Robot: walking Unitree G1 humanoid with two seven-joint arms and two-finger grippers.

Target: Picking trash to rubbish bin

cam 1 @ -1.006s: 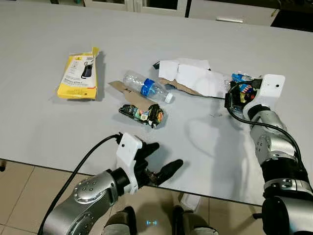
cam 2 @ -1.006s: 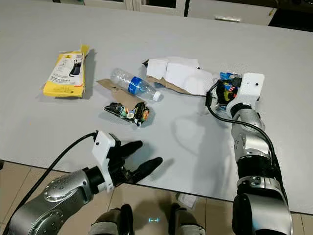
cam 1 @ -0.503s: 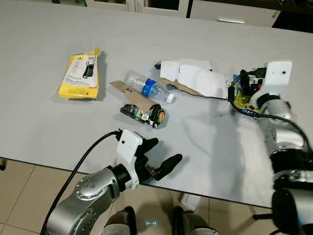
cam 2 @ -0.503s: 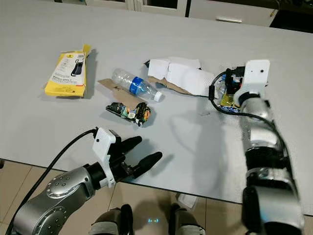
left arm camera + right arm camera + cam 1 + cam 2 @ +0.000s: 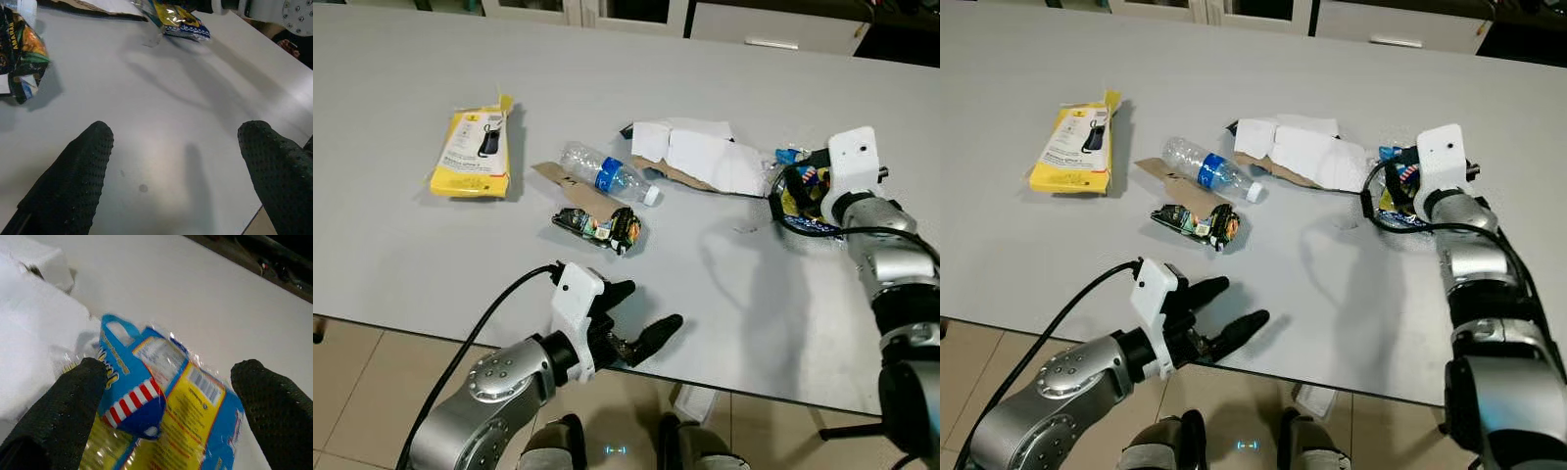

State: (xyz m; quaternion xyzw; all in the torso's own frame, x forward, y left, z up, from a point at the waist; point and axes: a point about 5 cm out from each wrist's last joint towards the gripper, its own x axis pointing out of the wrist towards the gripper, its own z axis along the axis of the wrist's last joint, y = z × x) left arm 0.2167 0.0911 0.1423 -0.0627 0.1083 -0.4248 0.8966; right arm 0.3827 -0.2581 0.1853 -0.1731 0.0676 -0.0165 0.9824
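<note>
While the right gripper point(image 5: 161, 396) is hovering over the wrapper point(image 5: 171, 416) at the table's point(image 5: 401, 255) right side, its fingers point(image 5: 63, 406) are spread wide, one on each side, gripping nothing. Near the front edge, the left gripper point(image 5: 641, 323) is resting open and empty, short of the snack bag point(image 5: 599, 227).

Silver arms w/ white wrist blocks, black cables, black claws.

Bright overhead light, soft shadows on the table point(image 5: 401, 255), blurry wrist close-ups.
</note>
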